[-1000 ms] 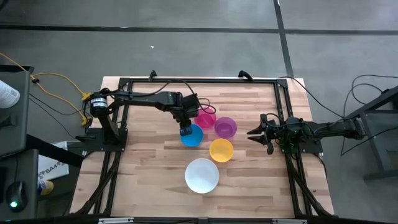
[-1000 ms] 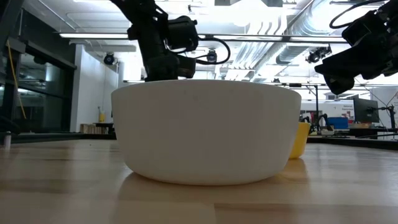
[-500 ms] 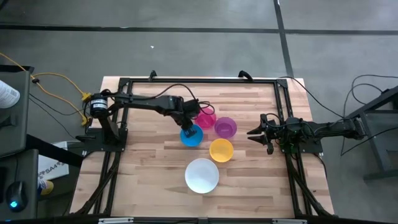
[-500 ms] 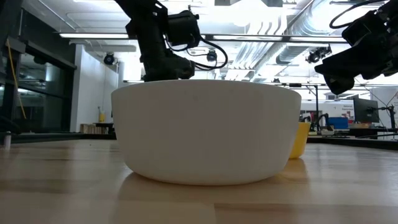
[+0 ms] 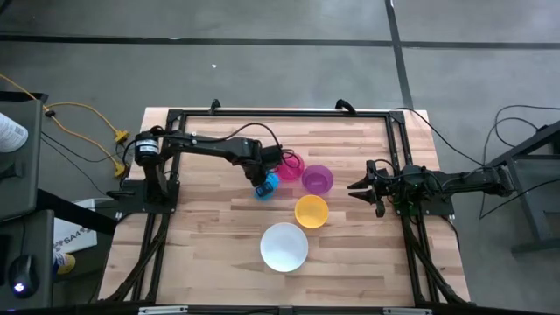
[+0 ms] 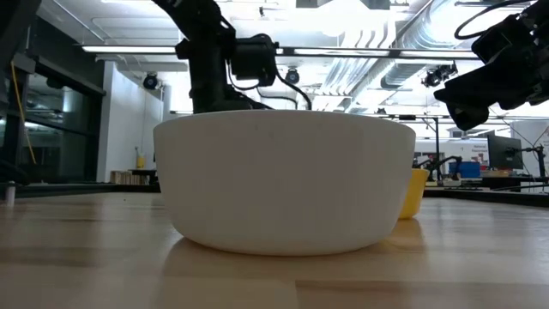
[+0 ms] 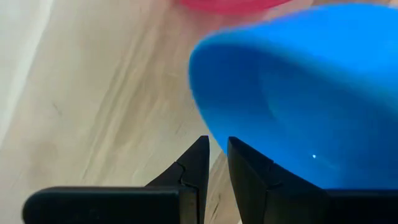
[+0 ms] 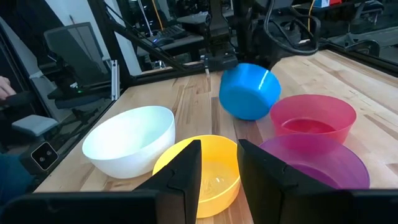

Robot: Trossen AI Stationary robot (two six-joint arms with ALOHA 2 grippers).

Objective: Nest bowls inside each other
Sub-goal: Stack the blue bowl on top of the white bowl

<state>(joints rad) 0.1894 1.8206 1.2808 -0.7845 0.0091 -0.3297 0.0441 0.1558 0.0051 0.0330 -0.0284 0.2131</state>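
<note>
Stretching across the wooden surface (image 5: 210,254) from its left edge, the left arm is seen bent at the wrist, with the left claw (image 5: 262,185) clamped on the rim of the blue bowl (image 5: 268,184). That bowl is held tilted and lifted off the boards, just beside the pink bowl (image 5: 290,165). The right arm is kept level near the right edge, and the right claw (image 5: 353,187) is held narrowly parted with nothing between its fingers, well apart from the bowls. The white bowl (image 5: 283,247), the largest, is set alone toward the front edge with bare boards on either side of it. The yellow bowl (image 5: 311,211) is placed behind it, near the purple bowl (image 5: 318,178), which is just beside the pink one.
</note>
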